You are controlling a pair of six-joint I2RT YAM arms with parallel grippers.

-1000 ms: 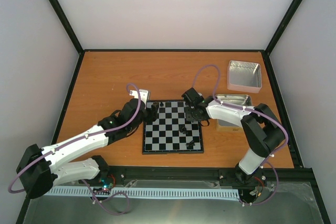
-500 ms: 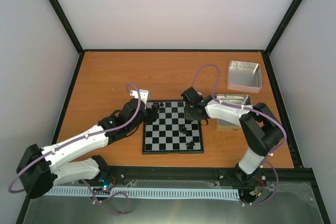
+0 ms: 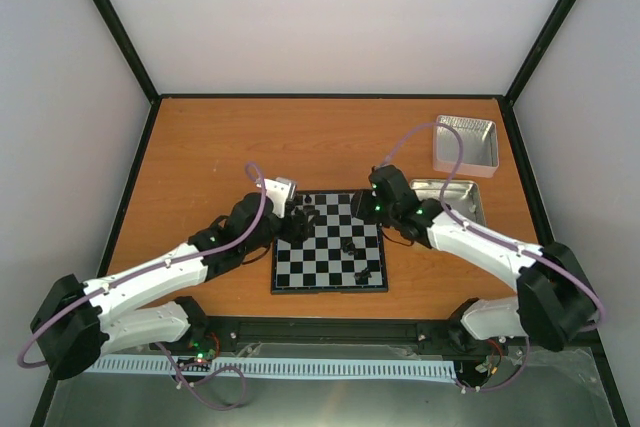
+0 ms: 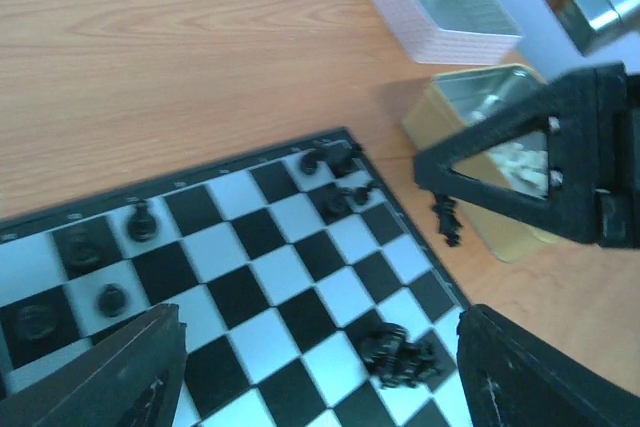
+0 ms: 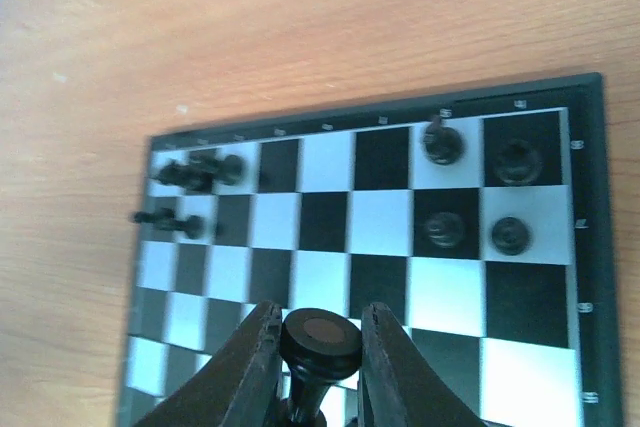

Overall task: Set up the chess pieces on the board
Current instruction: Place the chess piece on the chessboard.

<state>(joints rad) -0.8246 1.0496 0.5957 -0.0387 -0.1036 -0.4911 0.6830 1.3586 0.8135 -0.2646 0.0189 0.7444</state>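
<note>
Black chess piece (image 5: pixel 320 342), clenched in the right pincer (image 5: pixel 318 319), has been lifted over the board (image 5: pixel 380 222) at its one o'clock corner, ready for placing.

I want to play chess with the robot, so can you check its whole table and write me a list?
Surface: orange-brown wooden table.
Job's things: board lies flat mid-table; black chess pieces scattered on it, some tipped over.
Clutter: two metal tins at right; nearer tin holds cream-white pieces.
Grippers: left gripper open above board; right gripper shut on a black piece.
Cables: purple cables loop off both arms.
Surroundings: white walls, black frame.
</note>
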